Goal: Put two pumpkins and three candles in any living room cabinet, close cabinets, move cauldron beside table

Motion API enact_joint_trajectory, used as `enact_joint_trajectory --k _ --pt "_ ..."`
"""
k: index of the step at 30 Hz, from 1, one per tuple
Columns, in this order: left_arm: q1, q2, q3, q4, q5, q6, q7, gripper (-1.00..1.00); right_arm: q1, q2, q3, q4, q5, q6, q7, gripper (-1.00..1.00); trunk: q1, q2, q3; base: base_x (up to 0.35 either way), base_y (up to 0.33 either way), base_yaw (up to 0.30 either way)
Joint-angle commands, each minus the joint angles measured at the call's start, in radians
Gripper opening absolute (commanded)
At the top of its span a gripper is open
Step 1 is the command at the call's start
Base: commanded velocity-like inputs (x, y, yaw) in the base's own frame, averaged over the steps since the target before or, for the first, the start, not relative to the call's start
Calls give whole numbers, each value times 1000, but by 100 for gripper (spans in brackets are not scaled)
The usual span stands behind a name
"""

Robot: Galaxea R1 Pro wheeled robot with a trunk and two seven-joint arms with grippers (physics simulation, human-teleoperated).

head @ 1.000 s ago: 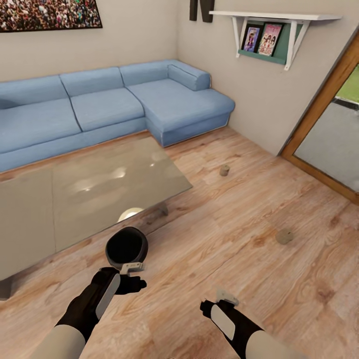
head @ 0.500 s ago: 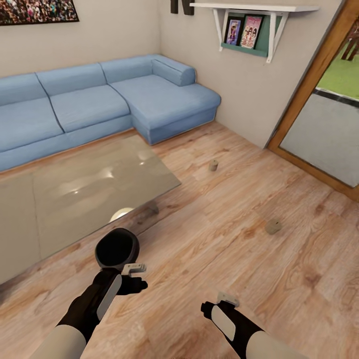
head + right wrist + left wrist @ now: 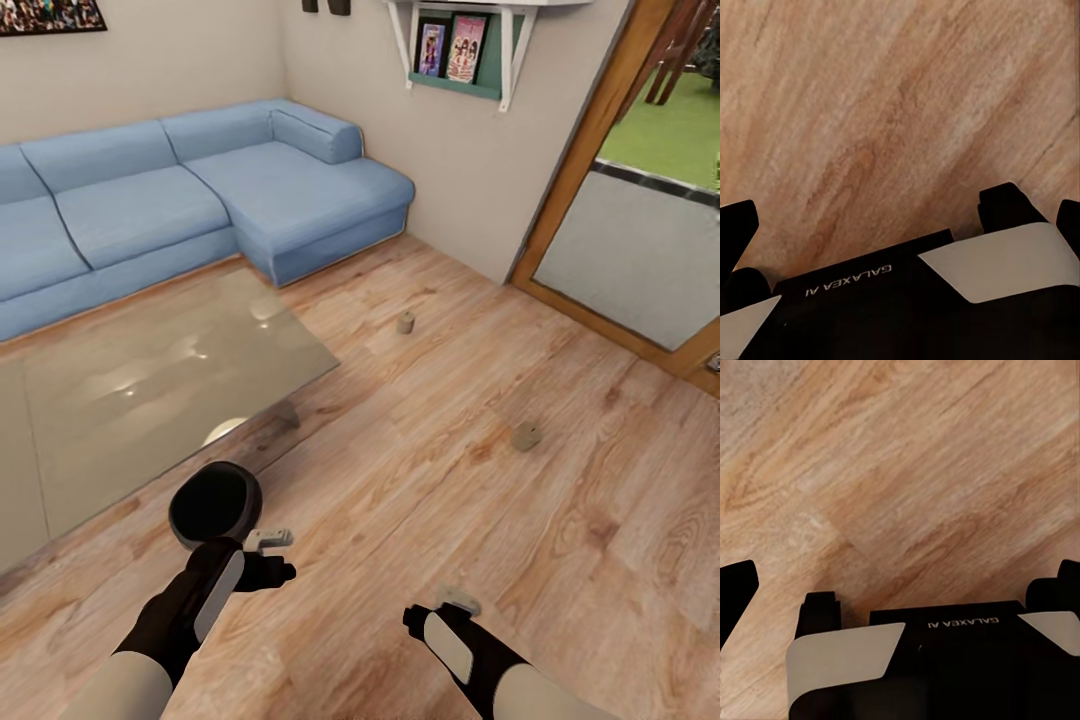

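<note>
2 candles (image 3: 405, 323) (image 3: 525, 436) lie on the floor around 1 o'clock; the cauldron (image 3: 214, 504) sits beside the glass table (image 3: 150, 370). Left gripper (image 3: 266, 556) and right gripper (image 3: 445, 606): jaw state unclear. Driving forward could kick a candle.

We look along the right arm's black gripper body (image 3: 870, 300) with its white "GALAXEA AI" lettering, flanked by two pale grey curved panels (image 3: 1001, 259). Beyond it lies the warm tan wooden plank floor (image 3: 885, 105), its grain streaked with a reddish-brown swirl. Black finger parts (image 3: 1005, 206) show at the edges; whether they are spread or together we cannot tell.
</note>
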Motion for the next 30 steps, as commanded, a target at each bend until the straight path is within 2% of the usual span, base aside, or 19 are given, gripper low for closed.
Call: enact_joint_trajectory --k 1,30 --pt "0 1 -3 -1 8 3 7 100 -1 -1 8 -1 -5 5 -7 100 0 0 -2 0 0 -173" --pt "0 1 -3 -1 6 3 5 100 -1 0 8 0 -4 4 -7 100 0 0 -41 0 0 -173"
